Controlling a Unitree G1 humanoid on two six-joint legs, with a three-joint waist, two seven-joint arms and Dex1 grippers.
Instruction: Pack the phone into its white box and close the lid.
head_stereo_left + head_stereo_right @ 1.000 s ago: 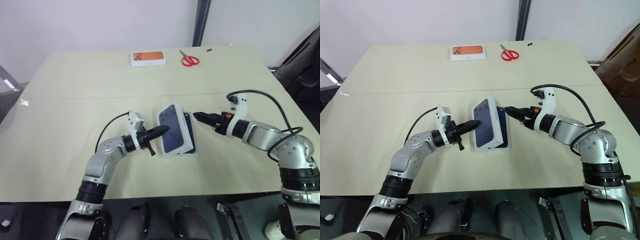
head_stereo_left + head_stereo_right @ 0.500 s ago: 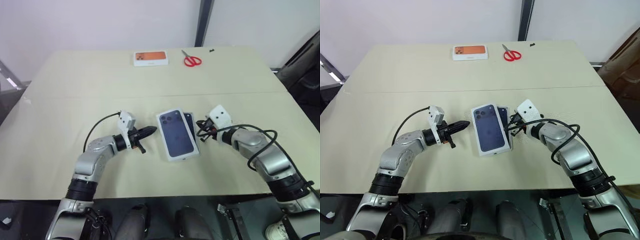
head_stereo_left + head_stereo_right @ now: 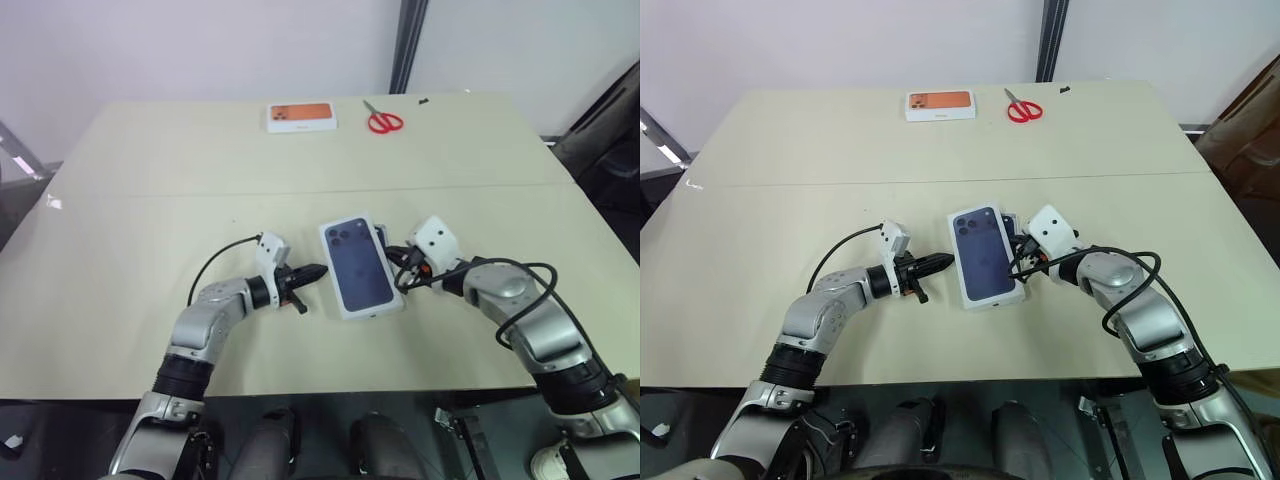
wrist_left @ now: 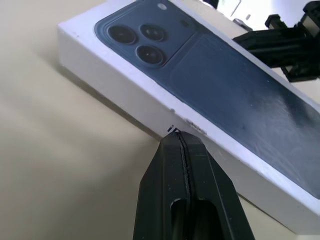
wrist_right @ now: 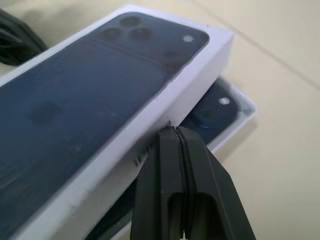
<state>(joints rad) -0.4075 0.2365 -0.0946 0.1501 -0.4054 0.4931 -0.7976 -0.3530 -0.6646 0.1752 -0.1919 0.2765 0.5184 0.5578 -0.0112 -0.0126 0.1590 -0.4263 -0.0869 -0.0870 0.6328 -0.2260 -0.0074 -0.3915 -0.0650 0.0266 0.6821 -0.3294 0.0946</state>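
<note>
Lid (image 3: 360,266) sits skewed on top of the white box (image 5: 235,119), printed phone face up, mid-surface between both arms. It's not seated: in the right wrist view the box sticks out from under the lid's long side, and the phone (image 5: 212,111) is visible lying inside it, camera corner exposed. So phone packed, lid only resting on top, offset and rotated against the box.

Left pincer (image 4: 178,141) is clenched, holding nothing, tip right at the lid's long side wall (touching or a hair off, can't tell). Right pincer (image 5: 175,134) also clenched and empty, tip against the opposite long side of the lid, just above the exposed box edge. Looks like a two-sided nudge to square the lid over the box.

Risks from here:
- Uneven push from the two tips spins the lid further instead of aligning it (only one contact spot per side).
- Pushing low on the right side could catch the box rim too and drag box plus phone along, so the offset never closes.
- Pressing down before the edges line up could jam a lid wall onto the box rim or onto the phone, crushing cardboard.
- Closed tips may slip off the smooth wall.

Orange-printed box (image 3: 301,116) and red scissors (image 3: 381,120) are at the far edge, well apart, irrelevant.
</note>
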